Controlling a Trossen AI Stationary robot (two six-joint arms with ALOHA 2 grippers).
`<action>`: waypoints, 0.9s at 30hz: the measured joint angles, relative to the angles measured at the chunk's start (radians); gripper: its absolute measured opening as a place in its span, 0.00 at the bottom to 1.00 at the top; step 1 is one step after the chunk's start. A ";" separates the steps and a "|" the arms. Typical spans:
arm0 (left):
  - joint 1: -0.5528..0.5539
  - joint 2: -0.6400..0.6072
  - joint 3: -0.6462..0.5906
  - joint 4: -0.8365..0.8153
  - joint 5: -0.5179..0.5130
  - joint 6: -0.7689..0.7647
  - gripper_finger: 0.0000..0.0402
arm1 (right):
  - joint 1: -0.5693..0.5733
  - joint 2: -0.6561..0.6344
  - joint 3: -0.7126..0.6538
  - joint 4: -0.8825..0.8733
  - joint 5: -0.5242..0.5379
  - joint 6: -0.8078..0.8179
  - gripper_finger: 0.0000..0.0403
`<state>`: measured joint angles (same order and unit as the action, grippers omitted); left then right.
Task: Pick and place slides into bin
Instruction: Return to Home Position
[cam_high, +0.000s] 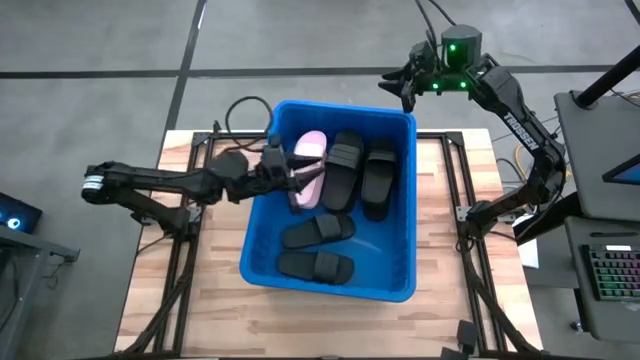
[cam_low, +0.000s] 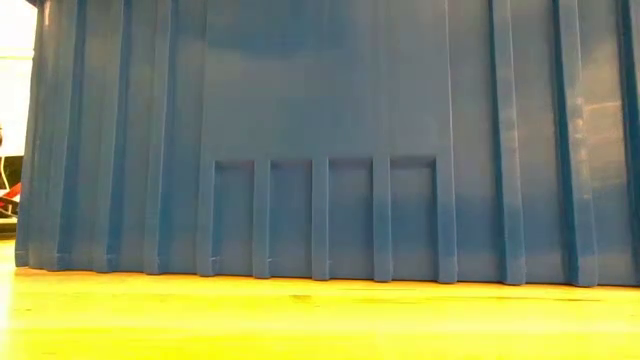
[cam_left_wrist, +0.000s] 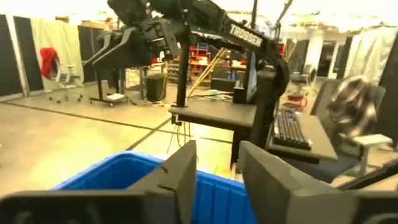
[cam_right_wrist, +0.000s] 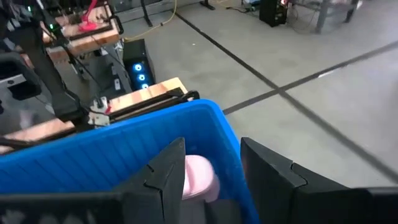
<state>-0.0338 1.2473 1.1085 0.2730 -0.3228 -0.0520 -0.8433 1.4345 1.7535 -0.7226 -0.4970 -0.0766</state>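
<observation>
I see my desk (cam_high: 440, 240) as pale wood planks over a grey concrete floor (cam_high: 300, 40) crossed by dark lines. The bin (cam_high: 345, 108), glossy blue plastic with ribbed walls, fills the desk's middle. Inside it, a pink slide (cam_high: 311, 150) lies at the far left corner and matte black slides (cam_high: 318, 266) lie beside it. The left pincer (cam_high: 308, 178) hangs over the pink one with its fingers apart. The right pincer (cam_high: 403, 88), also apart, sits past the bin's far right corner.

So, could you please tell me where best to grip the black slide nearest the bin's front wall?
Probably by its wide strap, from straight above: the black slide appears to lie flat, strap uppermost, on the floor of the bin, whose tall walls block any sideways approach.
</observation>
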 joint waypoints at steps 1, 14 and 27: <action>0.000 -0.009 0.000 -0.008 0.005 0.011 0.24 | 0.000 0.000 0.000 0.000 0.000 0.023 0.36; -0.022 -0.313 -0.180 -0.151 0.161 0.046 0.01 | 0.024 0.000 0.000 -0.005 0.000 0.174 0.36; -0.033 -0.781 -0.590 -0.200 0.239 0.032 0.00 | 0.162 0.001 -0.002 -0.001 0.102 0.110 0.36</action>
<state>-0.0669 0.4662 0.5180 0.0734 -0.0837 -0.0205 -0.6812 1.4353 1.7519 -0.7239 -0.3952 0.0331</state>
